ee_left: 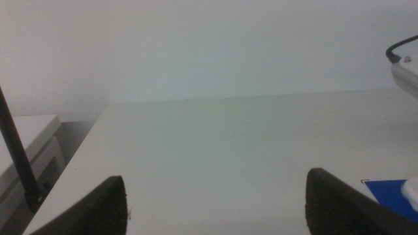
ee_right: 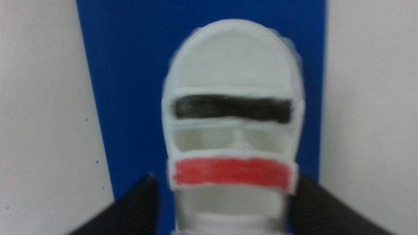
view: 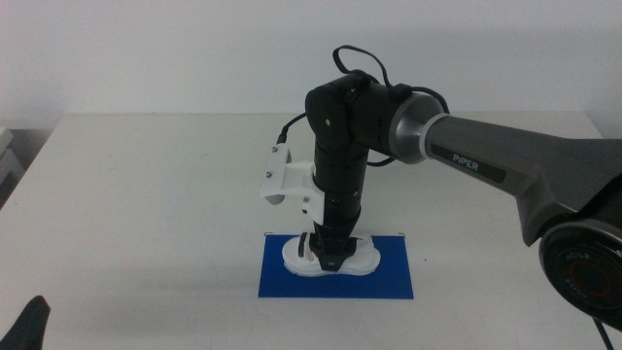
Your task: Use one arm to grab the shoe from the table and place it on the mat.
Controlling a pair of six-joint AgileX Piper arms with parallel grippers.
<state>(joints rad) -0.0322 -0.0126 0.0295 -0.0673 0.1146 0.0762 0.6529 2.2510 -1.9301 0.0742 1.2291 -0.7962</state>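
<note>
Reaching in from the right side of the table (view: 146,185), the arm (view: 505,170) bends straight down over the mat (view: 389,277). At its tip, the right gripper (view: 328,255), standing upright, jaws either side of the shoe (view: 364,261). Seen from the right wrist: the shoe (ee_right: 232,98) directly between the two dark jaws, toe pointing away from the gripper (ee_right: 225,199), red strap nearest the jaws and black strap beyond it. Jaws set close against the shoe's sides at the heel end (whether pressing or merely flanking, hard to tell from the blur), but opening to let go of it. Shoe resting flat on the mat (ee_right: 124,65), sole down, roughly centred across the blue, with blue showing on both sides and ahead of the toe. Mat lying flat near the table's front edge. Waiting at the lower left corner of the middle view, the left gripper (view: 29,326); from its own wrist camera, jaws spread wide apart over bare table (ee_left: 228,150), left gripper (ee_left: 215,202) gripping nothing, a corner of the mat (ee_left: 388,192) just visible.
</note>
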